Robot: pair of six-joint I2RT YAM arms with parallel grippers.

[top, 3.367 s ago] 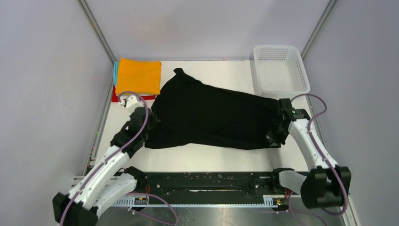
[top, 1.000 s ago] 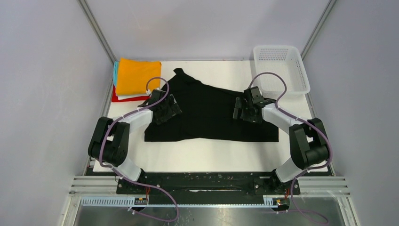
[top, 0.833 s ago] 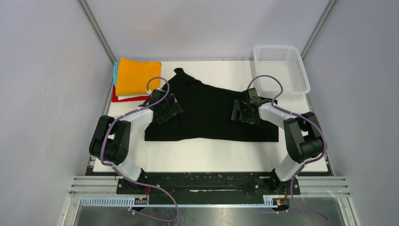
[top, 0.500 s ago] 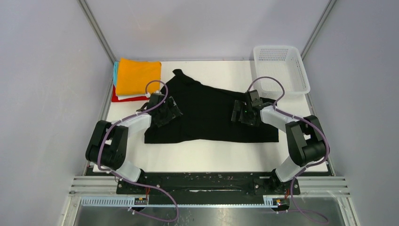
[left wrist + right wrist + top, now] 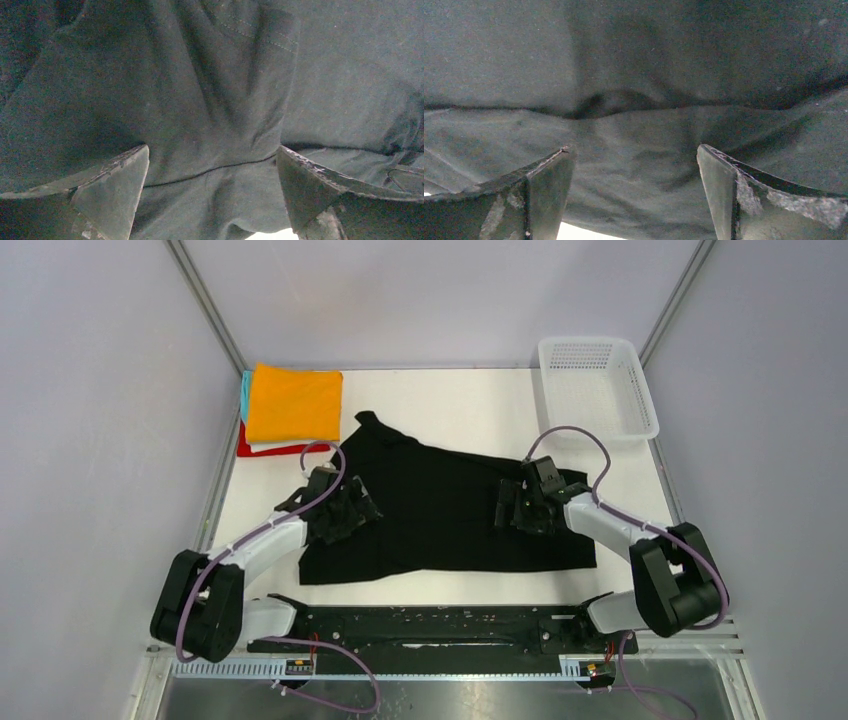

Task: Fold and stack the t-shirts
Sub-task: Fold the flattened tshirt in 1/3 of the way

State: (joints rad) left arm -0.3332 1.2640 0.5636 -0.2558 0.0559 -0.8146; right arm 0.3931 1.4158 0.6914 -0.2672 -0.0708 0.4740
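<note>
A large black t-shirt (image 5: 440,510) lies spread across the middle of the white table (image 5: 470,405). My left gripper (image 5: 345,510) rests on its left part and my right gripper (image 5: 520,505) on its right part. Both are open, jaws wide, tips down on the cloth. In the left wrist view the black shirt (image 5: 200,90) fills the frame, with a fold edge running between the jaws of the left gripper (image 5: 212,160). The right wrist view shows wrinkled black cloth (image 5: 634,65) under the right gripper (image 5: 634,160). Folded t-shirts stand stacked at the far left, orange (image 5: 293,402) on top, teal (image 5: 245,390) and red (image 5: 243,447) edges showing.
A white plastic mesh basket (image 5: 597,385) stands at the far right corner. Metal frame posts and grey walls close in the table on the left, right and back. The black rail with the arm bases (image 5: 440,620) runs along the near edge.
Both arms have drawn back toward their bases, and the black t-shirt has slid with them toward the near edge. Both grippers stayed open on the cloth.
</note>
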